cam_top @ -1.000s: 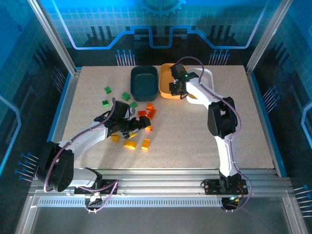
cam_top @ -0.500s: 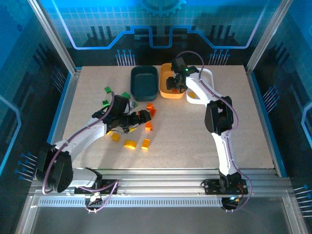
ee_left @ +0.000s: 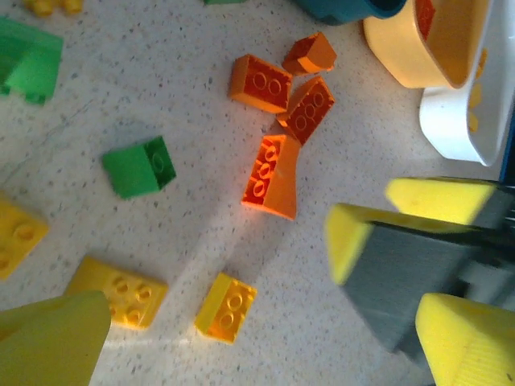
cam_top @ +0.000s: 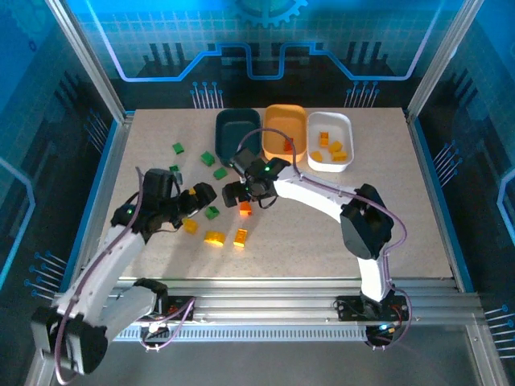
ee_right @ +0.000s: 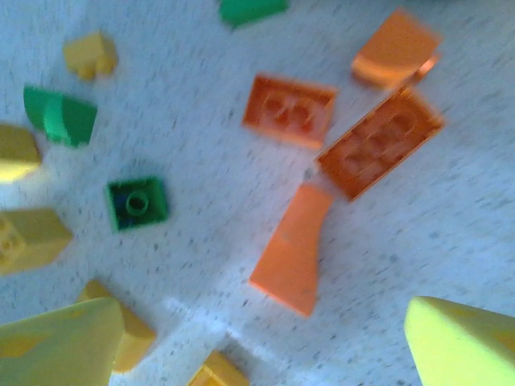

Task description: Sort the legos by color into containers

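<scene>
Right gripper [ee_right: 257, 354] spread wide, orange wedge brick [ee_right: 291, 249] just ahead between its fingers; left gripper [ee_left: 257, 354] also apart, empty.

1. Tabletop [cam_top: 418, 209]: beige speckled laminate, rectangular, matte; lit evenly from above, with soft shadows.
2. Edge trim [cam_top: 96, 191]: blue strips along the left and right sides of the tabletop.
3. Frame posts [cam_top: 80, 48]: silver aluminium extrusion, slanting up from the far corners.
4. Near rails [cam_top: 265, 299]: silver slotted aluminium, across the front edge.
5. Back panel [cam_top: 265, 36]: blue, gridded, printed with pale circuit lines and a gear motif.
6. Side panels [cam_top: 32, 161]: dark blue, with circuit print.
</scene>
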